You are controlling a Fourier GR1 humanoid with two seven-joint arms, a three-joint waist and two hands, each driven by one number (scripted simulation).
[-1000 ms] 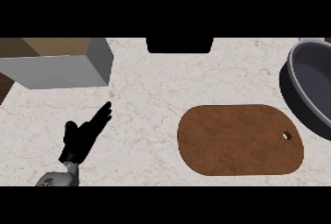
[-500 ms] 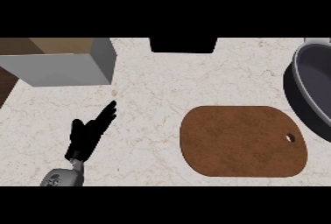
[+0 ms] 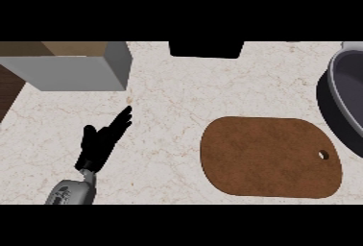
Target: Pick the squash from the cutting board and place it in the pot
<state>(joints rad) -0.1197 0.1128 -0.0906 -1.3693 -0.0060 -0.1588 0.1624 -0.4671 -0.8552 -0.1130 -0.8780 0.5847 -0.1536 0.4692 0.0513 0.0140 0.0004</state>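
A brown cutting board [image 3: 269, 156] lies on the counter at the right, its top bare; no squash shows anywhere. The dark grey pot [image 3: 347, 96] sits at the right edge, cut off by the frame, so most of its inside is hidden. My left hand [image 3: 102, 141] rests at the lower left with straight fingers pointing up and to the right, holding nothing, well left of the board. My right hand is out of the picture.
A grey box with a tan top [image 3: 71, 65] stands at the upper left. A black object [image 3: 205, 49] sits at the top middle. The marbled counter [image 3: 184, 96] stretches between them; a dark wooden strip [image 3: 8, 93] marks its left edge.
The view has shifted slightly: the board, the pot and my left hand all sit a little further right than a second ago. The hand's pose is unchanged.
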